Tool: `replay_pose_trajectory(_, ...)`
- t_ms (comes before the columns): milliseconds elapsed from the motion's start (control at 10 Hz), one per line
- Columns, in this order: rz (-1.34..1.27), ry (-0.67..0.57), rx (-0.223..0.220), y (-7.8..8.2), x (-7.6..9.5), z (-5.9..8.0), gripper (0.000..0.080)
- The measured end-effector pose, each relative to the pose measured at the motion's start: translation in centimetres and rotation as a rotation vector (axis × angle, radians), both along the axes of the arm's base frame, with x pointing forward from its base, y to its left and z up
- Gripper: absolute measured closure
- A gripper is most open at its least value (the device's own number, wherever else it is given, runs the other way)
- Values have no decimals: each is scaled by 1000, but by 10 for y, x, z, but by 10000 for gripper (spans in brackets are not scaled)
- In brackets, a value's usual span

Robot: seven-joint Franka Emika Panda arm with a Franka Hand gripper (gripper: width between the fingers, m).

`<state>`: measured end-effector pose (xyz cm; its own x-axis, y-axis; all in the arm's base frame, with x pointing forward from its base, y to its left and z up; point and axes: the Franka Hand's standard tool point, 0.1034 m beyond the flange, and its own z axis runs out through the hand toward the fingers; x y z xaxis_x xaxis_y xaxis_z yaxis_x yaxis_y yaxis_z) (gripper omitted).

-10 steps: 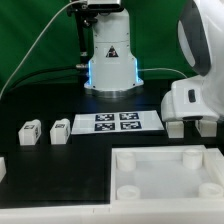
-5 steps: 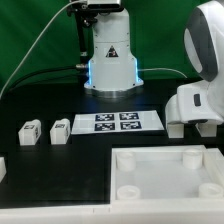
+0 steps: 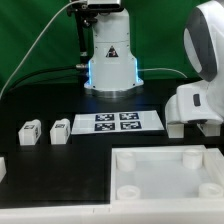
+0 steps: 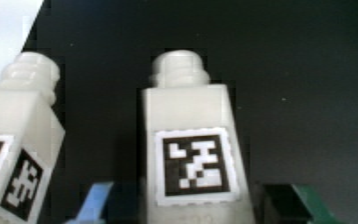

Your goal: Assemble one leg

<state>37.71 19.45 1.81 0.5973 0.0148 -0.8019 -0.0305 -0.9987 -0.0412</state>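
In the wrist view a white leg [image 4: 190, 130] with a black-and-white tag stands between my gripper's [image 4: 197, 205] two fingers. The blue fingertip [image 4: 98, 200] and the green one [image 4: 311, 204] each have a black pad right at the leg's side, and the gripper is closing on it. A second leg [image 4: 19, 130] stands close beside the first. In the exterior view the gripper [image 3: 192, 120] hangs low over these two legs [image 3: 175, 128] at the exterior view's right, and its fingers are hidden there. Two more legs [image 3: 29, 133] [image 3: 61, 130] lie at the exterior view's left.
The large white square panel [image 3: 165, 172] with corner holes lies at the front. The marker board [image 3: 118, 121] lies in front of the robot's base [image 3: 110, 60]. A small white piece [image 3: 2, 168] shows at the exterior view's left edge.
The gripper has sunk slightly and shifted a little toward the exterior view's right over the two legs, then held still. The leg at the exterior view's far right also shifted slightly to the right; nothing else moved.
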Motion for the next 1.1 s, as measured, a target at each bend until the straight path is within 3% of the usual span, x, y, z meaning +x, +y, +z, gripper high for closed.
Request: replay_pose_trajectory(1100, 0, -5, 0, 0, 1, 0, 509)
